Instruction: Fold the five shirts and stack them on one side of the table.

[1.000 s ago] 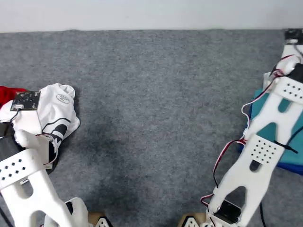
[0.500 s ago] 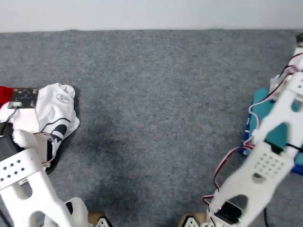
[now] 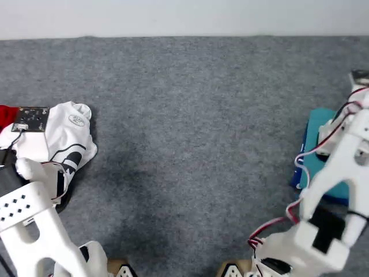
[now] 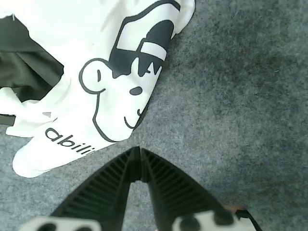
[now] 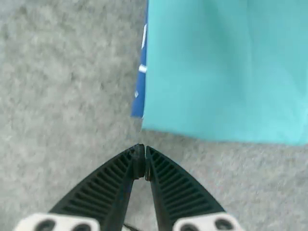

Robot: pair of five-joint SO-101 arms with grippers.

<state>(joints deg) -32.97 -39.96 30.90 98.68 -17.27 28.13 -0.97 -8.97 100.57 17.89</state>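
Beside seemingly three heaped shirts (image 3: 69,138), left tool (image 4: 139,155) closed; right tool (image 5: 141,150) closed beside two stacked shirts (image 5: 216,67).

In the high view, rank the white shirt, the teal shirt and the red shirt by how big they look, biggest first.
1. white shirt
2. teal shirt, partly hidden under an arm
3. red shirt, just a sliver at the picture's edge
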